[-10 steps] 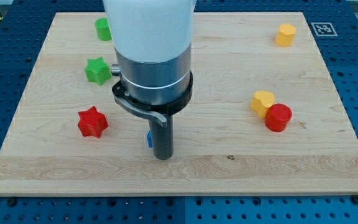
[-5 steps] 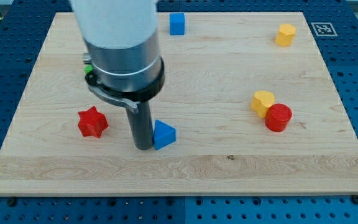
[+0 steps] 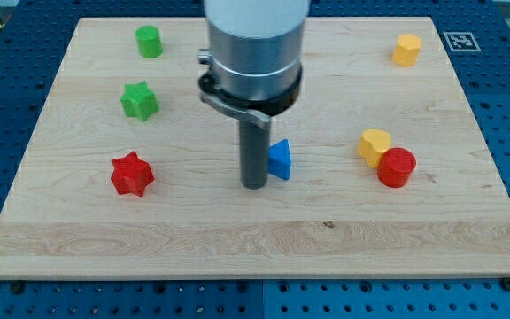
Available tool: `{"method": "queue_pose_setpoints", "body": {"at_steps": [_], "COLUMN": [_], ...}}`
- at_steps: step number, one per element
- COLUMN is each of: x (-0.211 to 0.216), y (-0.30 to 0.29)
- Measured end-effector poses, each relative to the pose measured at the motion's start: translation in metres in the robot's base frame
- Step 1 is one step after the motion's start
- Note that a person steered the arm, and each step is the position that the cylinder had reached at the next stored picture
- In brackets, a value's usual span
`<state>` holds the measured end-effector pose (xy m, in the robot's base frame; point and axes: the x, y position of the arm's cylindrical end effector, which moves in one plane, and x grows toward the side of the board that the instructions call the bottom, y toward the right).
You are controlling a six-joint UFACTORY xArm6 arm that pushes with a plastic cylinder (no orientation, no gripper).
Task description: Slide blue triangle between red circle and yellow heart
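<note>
my tip (bare rod, nothing grasped) touching blue triangle's left side; yellow heart touches red circle.

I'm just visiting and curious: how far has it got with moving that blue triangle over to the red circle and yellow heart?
Partway. Done: my tip is against the blue triangle on the side at the view's left. In hand: pushing it toward the view's right. Left: bare board still separates it from the yellow heart and red circle, which touch each other, so there's no gap to enter yet.
</note>
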<state>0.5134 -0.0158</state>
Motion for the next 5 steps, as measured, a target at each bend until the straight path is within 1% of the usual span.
{"method": "queue_pose_setpoints", "body": {"at_steps": [1,2,3,4,5], "x": [-0.02,-0.024,-0.013,-0.017,-0.026], "y": [-0.011,0.01,0.064,0.124,0.166]}}
